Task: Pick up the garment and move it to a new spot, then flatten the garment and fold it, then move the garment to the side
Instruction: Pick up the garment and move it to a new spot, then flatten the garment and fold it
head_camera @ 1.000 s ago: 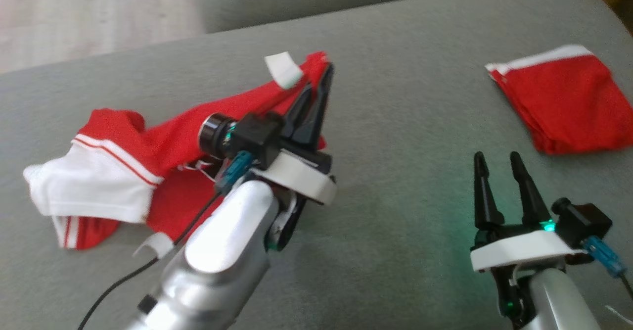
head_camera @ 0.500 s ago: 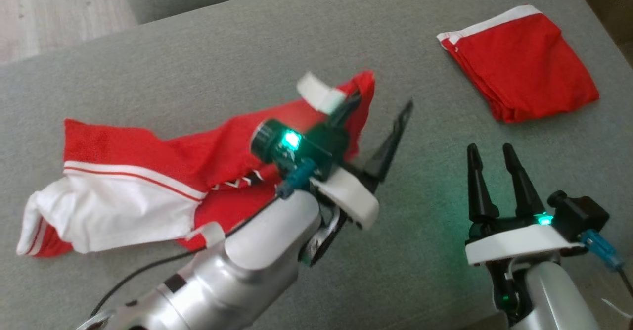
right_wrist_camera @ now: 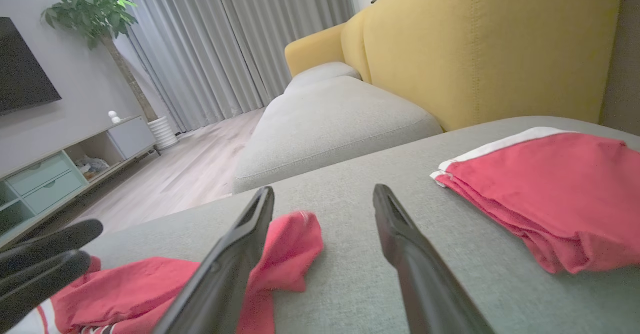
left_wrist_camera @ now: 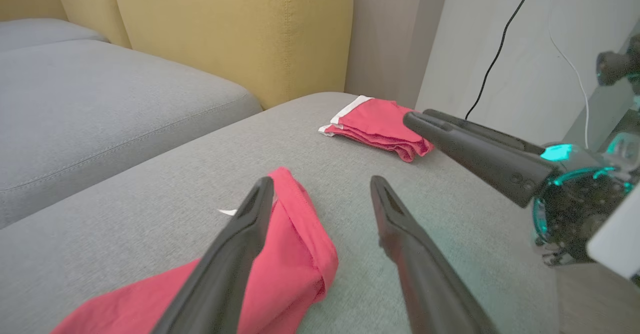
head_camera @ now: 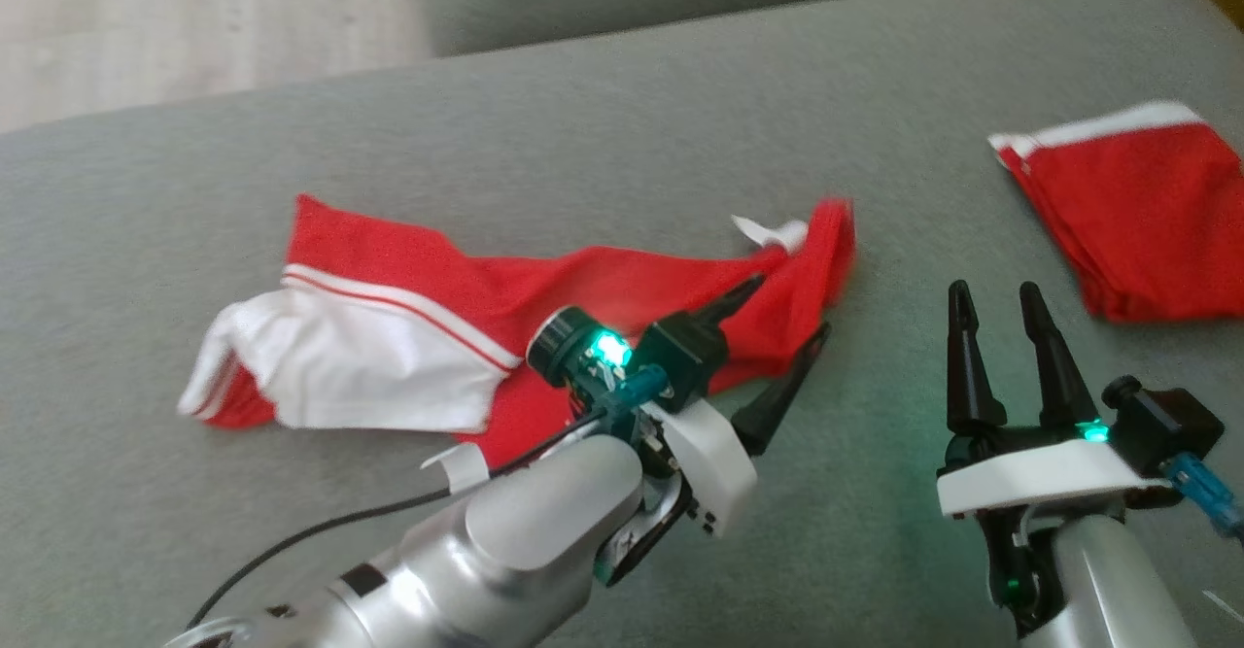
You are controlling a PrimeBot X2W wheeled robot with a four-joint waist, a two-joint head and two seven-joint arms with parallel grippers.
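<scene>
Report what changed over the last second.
The left gripper opened and let go of the loose garment, whose raised end was left bunched up on the grey cushion. The right gripper stayed open and empty; the folded red garment stayed put.

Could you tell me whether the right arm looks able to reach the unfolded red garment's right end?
Probably yes: the right gripper stands open, with bare grey cushion between it and the garment, though the open left gripper at that end may crowd it.
</scene>
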